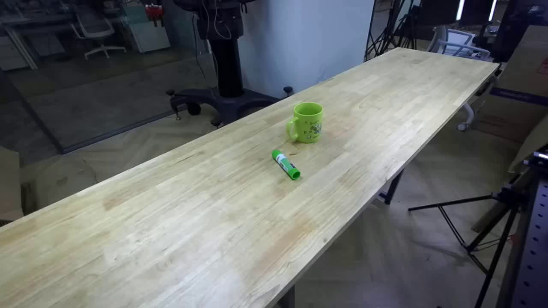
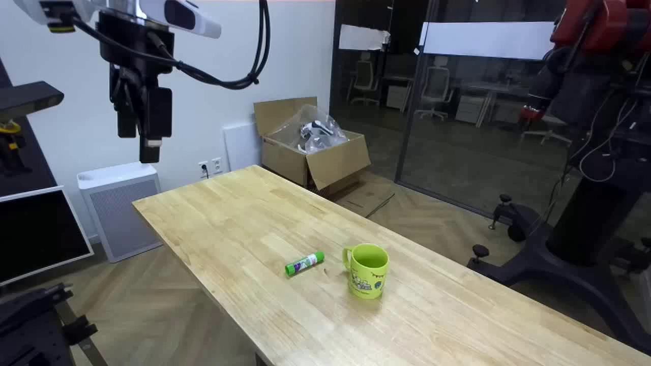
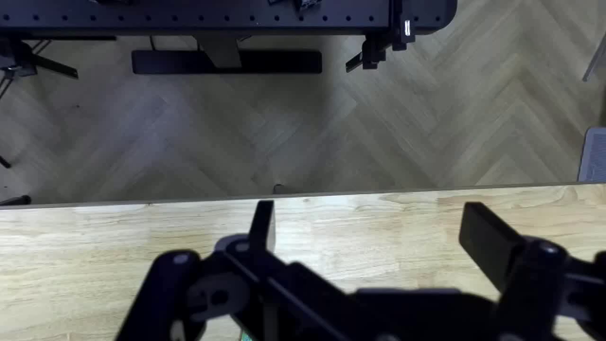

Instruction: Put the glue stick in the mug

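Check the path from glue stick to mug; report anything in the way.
Nothing visible blocks it: in both exterior views, only wooden tabletop shows between the glue stick and the mug.

Mug (image 1: 307, 124): dark print (image 2: 362, 283) on its side, between the counter's (image 1: 171, 231) long edges — too small to read
Glue stick (image 1: 286, 164): white-and-purple label (image 2: 305, 262), also between the long edges — wording unreadable
Cardboard box (image 1: 523, 57): red mark (image 1: 543, 66), beyond the counter's far right corner in an exterior view, illegible
Readable text: none
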Motion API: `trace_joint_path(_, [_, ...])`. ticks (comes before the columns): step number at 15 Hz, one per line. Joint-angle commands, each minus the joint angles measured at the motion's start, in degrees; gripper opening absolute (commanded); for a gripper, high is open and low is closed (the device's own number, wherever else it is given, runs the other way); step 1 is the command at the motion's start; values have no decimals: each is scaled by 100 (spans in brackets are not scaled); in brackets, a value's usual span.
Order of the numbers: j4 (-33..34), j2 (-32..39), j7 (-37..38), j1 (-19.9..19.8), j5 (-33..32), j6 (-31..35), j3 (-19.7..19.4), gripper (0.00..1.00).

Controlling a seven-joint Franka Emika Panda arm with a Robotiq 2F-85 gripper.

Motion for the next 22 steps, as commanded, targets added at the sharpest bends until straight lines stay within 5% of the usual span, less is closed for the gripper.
trace_joint_path(1, [7, 1, -8, -21, 6, -8, 17, 100])
trace_joint_path(13, [7, 1, -8, -21, 6, -8, 17, 100])
trace_joint_path(18, [71, 411, 217, -392, -532, 1305, 42, 100])
trace_joint_path(22, [288, 1420, 470, -764, -1188, 2619, 36, 100])
